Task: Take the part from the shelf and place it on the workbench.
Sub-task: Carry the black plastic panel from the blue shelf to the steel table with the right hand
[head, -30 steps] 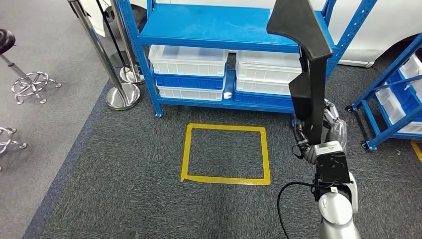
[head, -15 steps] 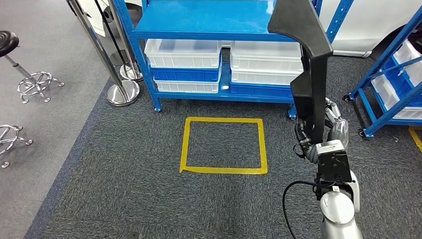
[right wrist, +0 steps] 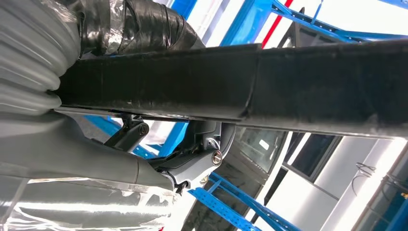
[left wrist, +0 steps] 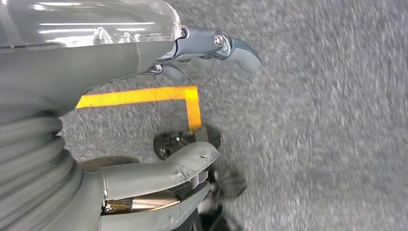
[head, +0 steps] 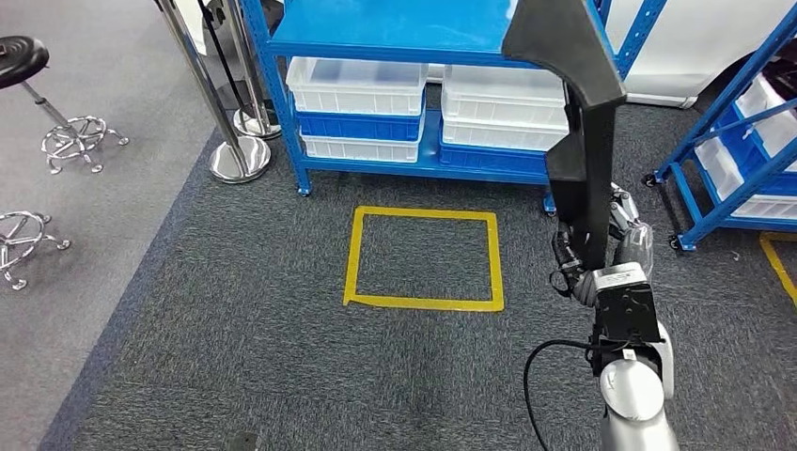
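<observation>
Right now I've got the right robot hand [head: 601,246] wrapped tight around the lower end of the black part [head: 575,113], holding it upright at right, its top reaching in front of the blue shelf [head: 395,38]. Left robot hand [left wrist: 144,120] hangs over grey carpet [head: 235,357], fingers apart, nothing in it. Yellow tape square [head: 425,258] on the floor, just near of the shelf. White bins [head: 357,86] stacked on the shelf's low level. Chrome stanchion [head: 230,141] far left.
</observation>
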Action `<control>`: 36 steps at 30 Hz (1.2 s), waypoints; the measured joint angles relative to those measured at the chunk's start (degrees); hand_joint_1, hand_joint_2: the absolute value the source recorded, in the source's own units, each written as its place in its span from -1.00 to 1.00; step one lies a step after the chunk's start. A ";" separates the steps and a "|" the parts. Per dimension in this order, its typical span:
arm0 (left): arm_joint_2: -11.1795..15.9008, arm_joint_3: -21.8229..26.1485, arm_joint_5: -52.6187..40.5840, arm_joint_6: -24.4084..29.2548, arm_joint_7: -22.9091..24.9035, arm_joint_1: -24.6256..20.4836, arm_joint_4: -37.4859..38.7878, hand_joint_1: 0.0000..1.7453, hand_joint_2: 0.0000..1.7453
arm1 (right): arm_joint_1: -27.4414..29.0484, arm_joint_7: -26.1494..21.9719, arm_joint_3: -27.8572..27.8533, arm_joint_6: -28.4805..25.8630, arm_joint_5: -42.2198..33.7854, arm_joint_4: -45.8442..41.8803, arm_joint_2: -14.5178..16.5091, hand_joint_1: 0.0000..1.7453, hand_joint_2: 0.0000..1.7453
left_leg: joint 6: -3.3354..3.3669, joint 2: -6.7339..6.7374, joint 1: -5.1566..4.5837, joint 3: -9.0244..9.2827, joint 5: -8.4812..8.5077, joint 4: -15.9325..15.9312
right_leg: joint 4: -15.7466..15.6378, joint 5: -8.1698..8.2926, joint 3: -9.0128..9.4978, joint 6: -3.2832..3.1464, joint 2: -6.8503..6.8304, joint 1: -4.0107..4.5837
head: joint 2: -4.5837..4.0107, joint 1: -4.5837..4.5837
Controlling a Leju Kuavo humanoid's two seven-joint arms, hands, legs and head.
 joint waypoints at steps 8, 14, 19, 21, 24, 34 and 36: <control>-0.04 0.02 0.03 -0.02 0.00 0.19 0.00 -1.00 1.00 | -0.22 0.01 0.03 0.05 0.00 0.32 0.01 1.00 1.00 | -1.43 0.03 0.16 -5.96 1.95 3.75 | -7.85 0.93 9.39 0.48 0.04 -0.28 | 0.00 -0.02; -0.01 0.06 0.03 0.00 0.00 0.33 0.00 -1.00 1.00 | -0.45 0.01 0.03 0.09 0.00 0.40 0.20 1.00 1.00 | -3.40 -0.13 0.58 -8.76 -2.38 9.55 | -8.27 2.43 7.85 -2.04 -0.04 -0.14 | 0.00 -0.07; -0.01 0.06 0.10 -0.05 0.00 0.39 0.00 -1.00 1.00 | -0.45 0.01 0.05 0.17 0.00 0.42 0.37 1.00 1.00 | -3.41 -0.15 0.81 -9.27 -6.86 17.85 | -8.17 4.29 5.31 -2.31 -0.03 0.43 | 0.00 -0.08; 0.01 0.06 0.17 -0.08 0.01 0.36 0.00 -1.00 1.00 | -0.45 0.01 0.05 0.19 0.00 0.42 0.40 1.00 1.00 | -2.49 -0.22 0.46 -3.93 -4.34 10.09 | -8.18 4.89 4.65 -2.19 0.03 0.55 | 0.00 -0.08; 0.13 0.07 0.19 -0.08 0.01 0.32 0.00 -1.00 1.00 | -0.38 0.01 0.03 0.20 0.00 0.42 0.42 1.00 1.00 | -1.56 -0.32 -0.39 0.56 -3.30 2.53 | -8.56 5.85 4.38 -1.37 -0.10 0.17 | 0.00 -0.07; 0.07 0.16 0.07 -0.06 -0.07 0.62 0.00 -1.00 1.00 | -0.08 -0.01 0.03 0.64 -0.01 0.54 0.45 1.00 1.00 | 0.01 0.19 -0.22 -1.50 0.45 0.36 | 4.16 -1.37 0.64 0.82 0.08 -0.45 | 0.00 -0.05; 0.05 0.17 0.01 -0.04 -0.10 0.63 0.00 -1.00 1.00 | -0.15 -0.01 0.03 0.64 0.00 0.54 0.45 1.00 1.00 | -0.36 0.16 -0.05 -2.46 0.22 1.63 | -2.20 1.15 4.87 1.22 -0.06 -0.78 | 0.00 -0.05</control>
